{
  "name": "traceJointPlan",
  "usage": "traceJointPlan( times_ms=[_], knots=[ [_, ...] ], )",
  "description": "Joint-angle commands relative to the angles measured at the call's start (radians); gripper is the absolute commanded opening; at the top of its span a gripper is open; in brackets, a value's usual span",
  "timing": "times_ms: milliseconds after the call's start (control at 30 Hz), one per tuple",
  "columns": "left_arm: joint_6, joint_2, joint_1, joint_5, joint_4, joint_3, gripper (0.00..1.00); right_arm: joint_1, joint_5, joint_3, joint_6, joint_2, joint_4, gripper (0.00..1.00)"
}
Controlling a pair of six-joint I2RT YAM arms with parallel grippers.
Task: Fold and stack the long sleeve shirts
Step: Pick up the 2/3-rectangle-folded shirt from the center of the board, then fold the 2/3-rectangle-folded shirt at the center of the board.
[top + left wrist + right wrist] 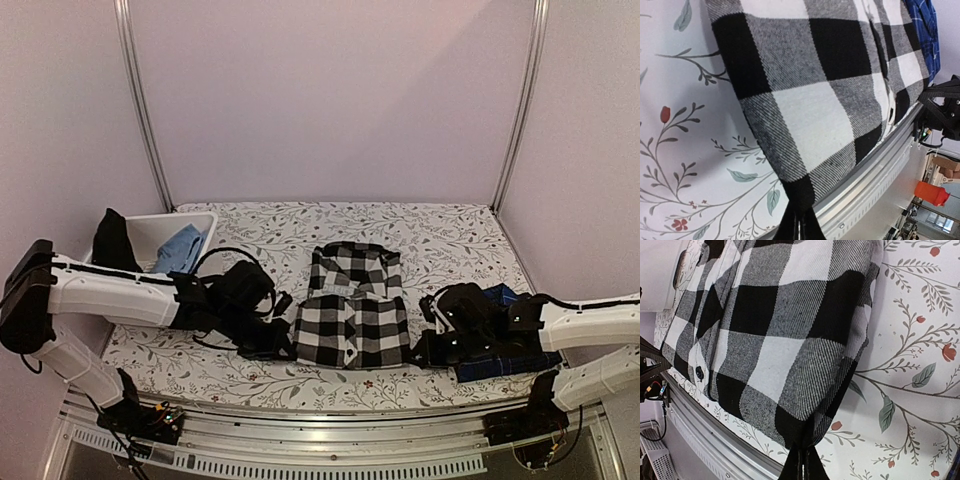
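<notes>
The black-and-white check shirt (pixel 352 315) lies folded mid-table, its near part doubled over. My left gripper (pixel 282 345) is shut on its near left corner; the left wrist view shows the cloth (pixel 805 100) pinched between the closed fingers (pixel 800 225). My right gripper (pixel 422 352) is shut on the near right corner; the right wrist view shows the shirt (pixel 775 335) pinched at the fingers (pixel 804 464). The navy plaid shirt (pixel 500 362) lies folded under my right arm, and shows as a blue edge in the left wrist view (pixel 925 30).
A white bin (pixel 150 235) at the back left holds a black cloth (pixel 112 240) and a light blue cloth (pixel 180 248). The floral tablecloth (pixel 250 225) covers the table. A metal rail (pixel 330 420) runs along the near edge, close to both grippers.
</notes>
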Motion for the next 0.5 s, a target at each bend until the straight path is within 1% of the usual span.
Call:
traceJointPlan(
  times_ms=[0, 67, 133, 233, 300, 367, 467],
  knots=[
    [0.033, -0.092, -0.02, -0.006, -0.172, 0.088, 0.0, 0.01, -0.007, 0.089, -0.002, -0.107, -0.092, 0.0],
    [0.056, -0.102, -0.002, -0.011, -0.22, 0.152, 0.0, -0.016, -0.024, 0.152, -0.021, -0.122, -0.11, 0.0],
    [0.101, -0.08, 0.04, 0.011, -0.246, 0.233, 0.0, -0.084, -0.077, 0.211, -0.059, -0.095, -0.112, 0.0],
    [0.169, -0.011, 0.14, 0.066, -0.23, 0.332, 0.0, -0.211, -0.152, 0.299, -0.136, 0.002, -0.082, 0.0],
    [0.225, 0.075, 0.212, 0.106, -0.202, 0.417, 0.0, -0.288, -0.159, 0.369, -0.192, 0.085, -0.055, 0.0],
    [0.279, 0.197, 0.296, 0.116, -0.177, 0.517, 0.0, -0.401, -0.21, 0.427, -0.244, 0.202, 0.0, 0.0],
    [0.281, 0.401, 0.396, 0.196, -0.097, 0.651, 0.0, -0.498, -0.239, 0.532, -0.293, 0.415, 0.076, 0.0]
  ],
)
